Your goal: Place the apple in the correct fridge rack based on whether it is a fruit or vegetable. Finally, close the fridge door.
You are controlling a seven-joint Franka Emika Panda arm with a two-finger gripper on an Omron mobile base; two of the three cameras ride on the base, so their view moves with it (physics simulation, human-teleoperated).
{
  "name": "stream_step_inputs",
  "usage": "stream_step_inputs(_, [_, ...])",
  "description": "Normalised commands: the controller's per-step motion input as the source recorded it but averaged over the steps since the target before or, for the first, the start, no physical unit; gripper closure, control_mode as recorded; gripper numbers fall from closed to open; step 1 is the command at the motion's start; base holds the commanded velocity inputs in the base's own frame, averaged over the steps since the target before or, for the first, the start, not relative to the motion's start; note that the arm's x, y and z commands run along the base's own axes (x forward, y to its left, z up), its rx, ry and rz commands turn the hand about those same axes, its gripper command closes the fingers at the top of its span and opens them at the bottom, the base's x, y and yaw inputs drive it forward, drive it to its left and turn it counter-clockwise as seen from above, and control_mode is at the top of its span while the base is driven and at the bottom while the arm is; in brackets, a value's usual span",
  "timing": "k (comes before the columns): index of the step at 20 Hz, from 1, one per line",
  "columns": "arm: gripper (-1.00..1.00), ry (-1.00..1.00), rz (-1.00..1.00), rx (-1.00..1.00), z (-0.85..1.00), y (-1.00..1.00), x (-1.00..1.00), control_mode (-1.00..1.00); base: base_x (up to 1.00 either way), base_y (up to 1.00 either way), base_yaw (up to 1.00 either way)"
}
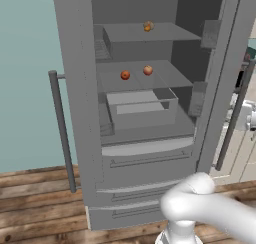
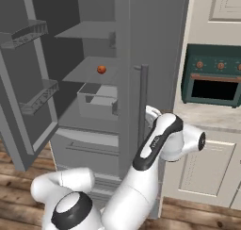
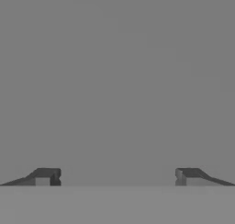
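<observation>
**Apple on middle rack; fridge doors open**

Left base view: the apple point(image 1: 125, 75) sits on the fridge rack point(image 1: 175, 74), just beside a paler fruit point(image 1: 148, 70); an orange-brown fruit point(image 1: 147, 26) rests on the shelf above.

Right base view: the apple point(image 2: 101, 69) is on the same rack; the fridge door point(image 2: 21, 83) stands open.

Hand view: the end effector point(image 3: 117, 177) is spread wide, empty, facing a plain grey surface.

Judgement: small, rigid, glossy, likely to roll; pinch across its widest part.
</observation>
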Motion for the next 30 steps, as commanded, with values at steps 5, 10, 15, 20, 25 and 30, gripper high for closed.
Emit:
stream_step_inputs(5, [-1.0, -0.03, -0.16, -0.1, 0.0, 0.98, 0.6, -1.0, 0.0, 0.0, 0.0])
stream_step_inputs(10, [-1.0, 0.02, -0.11, -0.07, 0.0, 0.47, 0.65, -1.0, 0.0, 0.0, 0.0])
stream_step_inputs(15, [-1.0, 0.03, -0.09, 0.0, 0.0, 0.0, 0.66, -1.0, 0.0, 0.0, 0.0])
stream_step_inputs(20, [-1.0, 0.0, -0.18, 0.0, 0.0, 0.0, 0.56, -1.0, 0.0, 0.0, 0.0])
stream_step_inputs(25, [-1.0, 0.0, -0.24, 0.0, 0.0, 0.0, 0.38, -1.0, 0.0, 0.0, 0.0])
stream_step_inputs(30, [-1.0, 0.0, -0.23, 0.0, 0.0, 0.0, 0.33, -1.0, 0.0, 0.0, 0.0])
